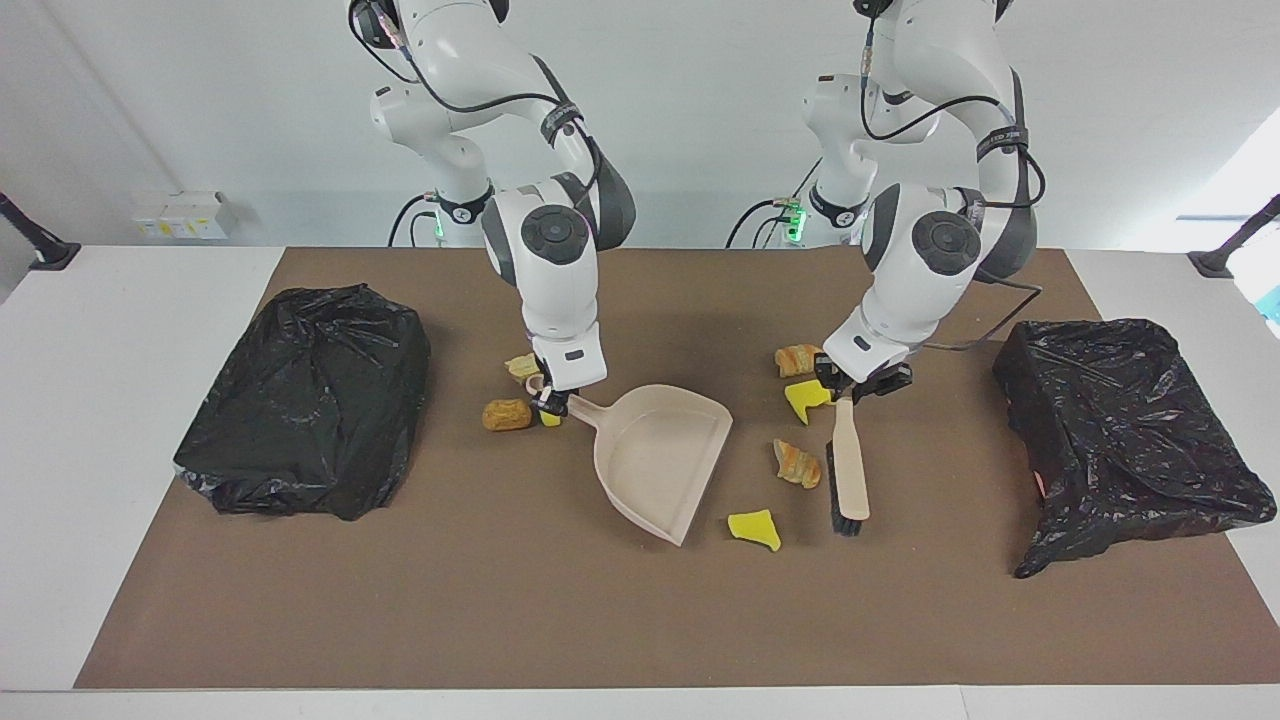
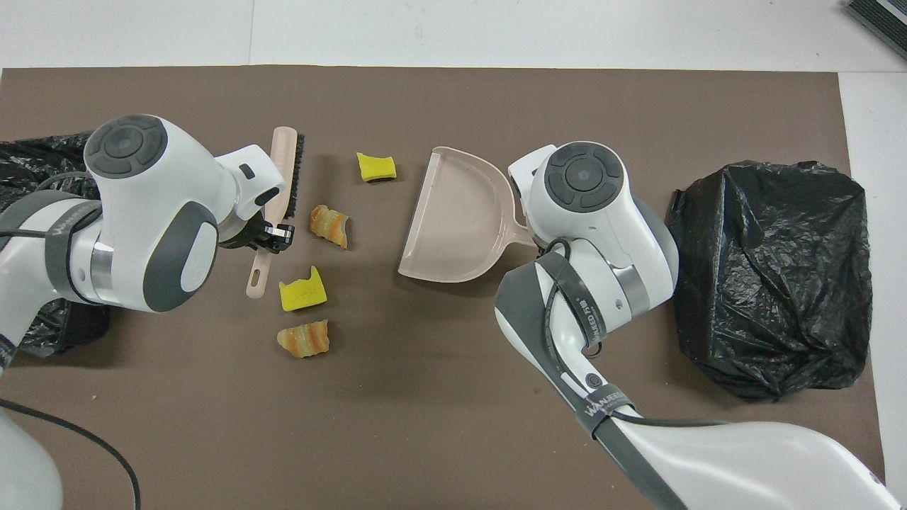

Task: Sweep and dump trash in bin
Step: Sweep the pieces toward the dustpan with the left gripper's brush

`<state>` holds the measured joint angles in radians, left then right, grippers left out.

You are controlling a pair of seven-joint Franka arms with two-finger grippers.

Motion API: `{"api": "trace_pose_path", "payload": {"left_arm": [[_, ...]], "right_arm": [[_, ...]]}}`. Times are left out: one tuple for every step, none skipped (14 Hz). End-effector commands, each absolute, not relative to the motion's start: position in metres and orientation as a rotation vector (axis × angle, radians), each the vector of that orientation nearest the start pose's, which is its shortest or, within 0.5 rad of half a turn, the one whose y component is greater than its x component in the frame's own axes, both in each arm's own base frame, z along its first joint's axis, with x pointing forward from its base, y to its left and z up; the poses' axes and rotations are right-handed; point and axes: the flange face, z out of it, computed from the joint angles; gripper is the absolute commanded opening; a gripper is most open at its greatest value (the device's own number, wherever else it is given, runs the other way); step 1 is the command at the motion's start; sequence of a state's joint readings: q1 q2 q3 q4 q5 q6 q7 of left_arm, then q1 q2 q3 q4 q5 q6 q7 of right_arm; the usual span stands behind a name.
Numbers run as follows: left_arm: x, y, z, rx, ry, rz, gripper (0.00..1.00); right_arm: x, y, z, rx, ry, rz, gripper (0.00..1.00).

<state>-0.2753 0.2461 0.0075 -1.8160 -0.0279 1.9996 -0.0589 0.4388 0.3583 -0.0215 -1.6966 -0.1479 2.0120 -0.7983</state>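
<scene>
Two tools are gripped: the right gripper is shut tight on the handle of the beige dustpan, and the left gripper is shut tight on the handle of the beige brush.

The pan's open mouth is turned toward the left arm's end of the table, and the brush stands beside the scraps there. A good sweep would likely keep the pan's lip flat on the brown mat and push the bristles low and slow toward the mouth, so no scrap slips under or rolls away.

The trash is small and light. Yellow sponge wedges and golden bread lumps lie between pan and brush. More scraps, such as a brown lump, sit by the pan's handle. None is in the pan yet. Black bag-lined bins wait at both ends.
</scene>
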Motion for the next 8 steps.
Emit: {"api": "trace_pose_path", "payload": {"left_arm": [[0.628, -0.18, 0.377, -3.123, 0.339, 0.088, 0.0], [0.625, -0.19, 0.375, -3.112, 0.372, 0.089, 0.0], [0.625, -0.195, 0.364, -3.091, 0.396, 0.103, 0.0], [0.626, -0.206, 0.341, -3.057, 0.436, 0.13, 0.0], [0.62, -0.232, 0.324, -3.03, 0.504, 0.135, 0.0], [0.617, -0.241, 0.321, -3.019, 0.531, 0.136, 0.0], [0.615, -0.244, 0.325, -3.012, 0.537, 0.156, 0.0], [0.613, -0.253, 0.328, -3.006, 0.559, 0.157, 0.0]], "right_arm": [[0.62, 0.264, 0.374, -2.433, -2.22, 0.132, 0.0], [0.628, 0.264, 0.375, -2.377, -2.273, 0.141, 0.0], [0.629, 0.259, 0.376, -2.351, -2.288, 0.176, 0.0], [0.626, 0.259, 0.375, -2.303, -2.317, 0.213, 0.0], [0.622, 0.265, 0.372, -2.253, -2.334, 0.209, 0.0], [0.618, 0.266, 0.369, -2.213, -2.346, 0.21, 0.0], [0.615, 0.264, 0.367, -2.2, -2.35, 0.223, 0.0], [0.615, 0.264, 0.367, -2.22, -2.33, 0.221, 0.0]]}}
